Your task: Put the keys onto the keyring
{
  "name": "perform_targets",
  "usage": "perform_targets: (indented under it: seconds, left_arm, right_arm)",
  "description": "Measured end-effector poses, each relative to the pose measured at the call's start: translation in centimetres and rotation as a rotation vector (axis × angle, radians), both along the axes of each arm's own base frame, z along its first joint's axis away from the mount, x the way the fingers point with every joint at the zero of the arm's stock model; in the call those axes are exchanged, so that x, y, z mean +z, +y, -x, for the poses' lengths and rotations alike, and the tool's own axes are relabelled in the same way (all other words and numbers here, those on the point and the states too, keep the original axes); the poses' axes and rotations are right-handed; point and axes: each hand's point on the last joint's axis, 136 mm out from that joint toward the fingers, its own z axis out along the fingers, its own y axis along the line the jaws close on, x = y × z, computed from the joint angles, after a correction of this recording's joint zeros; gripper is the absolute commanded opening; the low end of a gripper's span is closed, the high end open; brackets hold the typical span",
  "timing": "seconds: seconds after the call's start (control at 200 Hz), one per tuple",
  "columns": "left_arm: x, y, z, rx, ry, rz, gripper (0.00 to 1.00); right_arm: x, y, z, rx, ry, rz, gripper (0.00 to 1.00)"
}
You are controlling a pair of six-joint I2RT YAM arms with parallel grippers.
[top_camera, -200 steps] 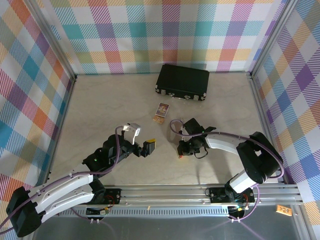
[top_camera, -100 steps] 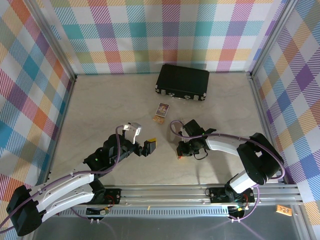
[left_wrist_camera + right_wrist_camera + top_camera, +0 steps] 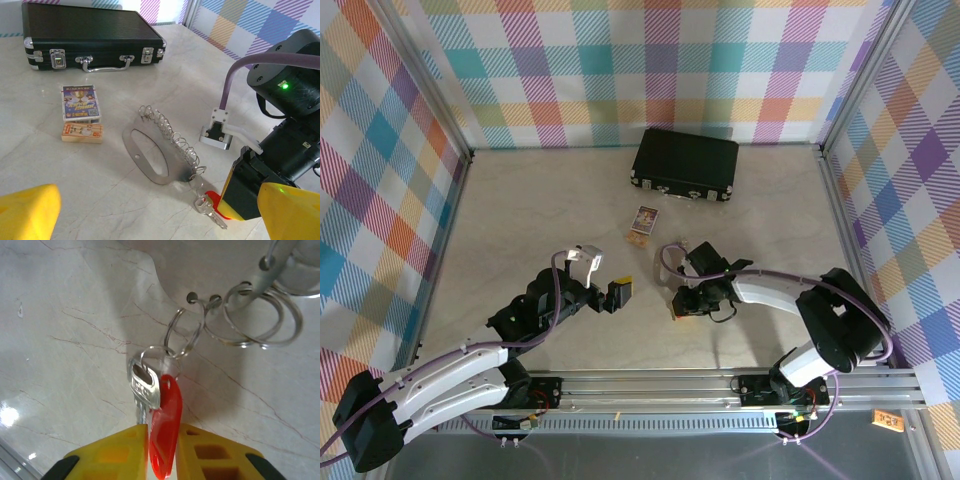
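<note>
In the right wrist view the silver key (image 3: 146,385) and its red oval tag (image 3: 164,425) hang from small split rings (image 3: 182,332). These rings link into the chain (image 3: 260,315) of the grey metal keyring (image 3: 215,265). My right gripper (image 3: 162,455) is opening around the red tag, yellow fingers (image 3: 115,452) on both sides. In the left wrist view the keyring (image 3: 176,165) lies flat on the table with its chain (image 3: 172,135) along its far side, and the key (image 3: 207,209) lies at its near end. My left gripper (image 3: 160,220) hovers open just left of them, holding nothing.
A black case (image 3: 685,163) stands at the back of the marble table (image 3: 520,220). A small printed card (image 3: 643,220) and a little wooden box (image 3: 82,132) lie between the case and the grippers. Checked walls enclose the table on three sides.
My right gripper has shifted slightly left and toward the near edge with the red tag in it. The left arm has stayed where it was.
</note>
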Motion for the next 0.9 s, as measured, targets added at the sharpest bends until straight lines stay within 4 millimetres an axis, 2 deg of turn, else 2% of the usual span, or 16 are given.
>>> perform_targets:
  seconds: [0.12, 0.385, 0.59, 0.73, 0.775, 0.845, 0.9]
  left_arm:
    - [-0.3, -0.1, -0.1, 0.000, 0.006, -0.006, 1.00]
    - [-1.5, -0.9, -1.1, 0.016, 0.074, -0.066, 1.00]
    - [-1.8, 0.0, -2.5, 0.108, 0.096, -0.127, 1.00]
    - [-1.7, 1.2, -3.4, 0.185, 0.102, -0.171, 1.00]
    - [-1.4, 1.8, -3.8, 0.216, 0.097, -0.179, 1.00]
    - [-0.9, 2.8, -4.5, 0.272, 0.098, -0.185, 1.00]
    - [-0.7, 4.0, -5.2, 0.325, 0.112, -0.185, 1.00]
  right_arm:
    - [0.3, -0.3, 0.0, -0.009, -0.013, 0.005, 0.30]
    - [2.0, -0.9, -0.2, -0.023, -0.092, 0.014, 0.57]
    - [3.2, -2.0, -0.6, -0.015, -0.177, 0.059, 0.65]
    - [5.9, -2.5, -1.4, -0.014, -0.298, 0.042, 0.70]
    - [7.1, -2.8, -1.7, -0.020, -0.351, 0.032, 0.77]
    - [9.0, -3.3, -2.3, -0.032, -0.440, 0.024, 0.99]
    - [10.5, -3.9, -2.8, -0.040, -0.515, 0.026, 0.99]
